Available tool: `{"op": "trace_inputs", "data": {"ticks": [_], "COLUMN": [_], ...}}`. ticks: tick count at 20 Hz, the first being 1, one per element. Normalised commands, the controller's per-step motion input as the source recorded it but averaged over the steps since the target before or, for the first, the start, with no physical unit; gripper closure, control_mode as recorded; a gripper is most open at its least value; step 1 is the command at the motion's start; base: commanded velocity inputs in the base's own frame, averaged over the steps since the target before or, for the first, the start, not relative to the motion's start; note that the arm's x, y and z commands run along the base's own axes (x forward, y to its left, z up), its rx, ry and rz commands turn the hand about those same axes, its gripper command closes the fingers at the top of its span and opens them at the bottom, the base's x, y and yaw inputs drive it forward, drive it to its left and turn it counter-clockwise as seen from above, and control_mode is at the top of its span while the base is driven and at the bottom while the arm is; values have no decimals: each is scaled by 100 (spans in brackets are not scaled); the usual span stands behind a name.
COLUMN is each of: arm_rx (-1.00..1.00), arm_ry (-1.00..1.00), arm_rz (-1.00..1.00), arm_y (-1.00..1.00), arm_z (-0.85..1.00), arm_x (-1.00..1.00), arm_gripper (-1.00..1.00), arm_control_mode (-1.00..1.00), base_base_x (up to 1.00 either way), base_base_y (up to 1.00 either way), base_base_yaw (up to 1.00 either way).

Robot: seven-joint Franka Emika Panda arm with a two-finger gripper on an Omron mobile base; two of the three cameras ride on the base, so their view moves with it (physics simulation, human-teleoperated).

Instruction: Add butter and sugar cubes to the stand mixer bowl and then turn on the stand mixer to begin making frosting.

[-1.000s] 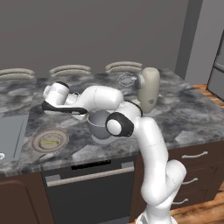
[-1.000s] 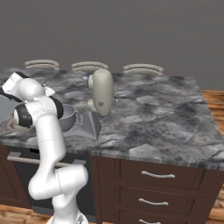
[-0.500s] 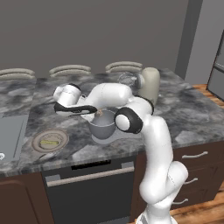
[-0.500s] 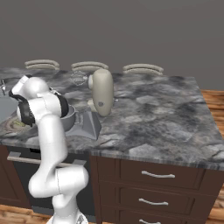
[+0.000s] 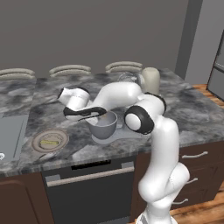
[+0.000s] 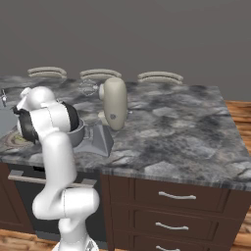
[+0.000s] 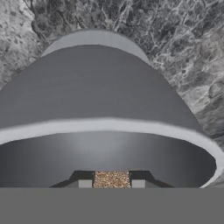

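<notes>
On the marbled counter (image 5: 201, 109), gripper (image 7: 112, 183) pinches the sugar cube (image 7: 112, 179) over the stand mixer bowl (image 7: 105, 148); release only once well inside the rim

In the hand view the gripper (image 7: 112, 183) is showing just its tips above the bottom band, and the sugar cube (image 7: 111, 179) pinched between them is being cut off below. The stand mixer bowl (image 7: 100, 109) is running past the left edge there, its floor staying out of sight.

In the left base view the arm is covering the bowl's far rim and most of the stand mixer (image 5: 151, 80); the whisk is showing above it. The item lying on the tan plate (image 5: 50, 141) is too small to identify.

In the right base view the arm is blocking most of the bowl.
</notes>
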Motion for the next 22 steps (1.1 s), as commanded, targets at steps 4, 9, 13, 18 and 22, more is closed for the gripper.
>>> {"op": "trace_inputs", "data": {"ticks": [4,9,13,18,22], "arm_rx": [14,12,8,2,0], "arm_ry": [-14,-8,0,0,0], "arm_rz": [12,10,6,0,0], "arm_y": [-1,-2,-5,0,0], "arm_z": [-27,-29,-37,-15,6], "arm_x": [8,19,19,6,0], "arm_gripper": [100,100,-100,-100,-100], "arm_control_mode": [-100,-100,-100,-100,-100], "base_base_x": [0,0,0,0,0], "base_base_y": [0,0,0,0,0], "base_base_yaw": [0,0,0,0,0]}}
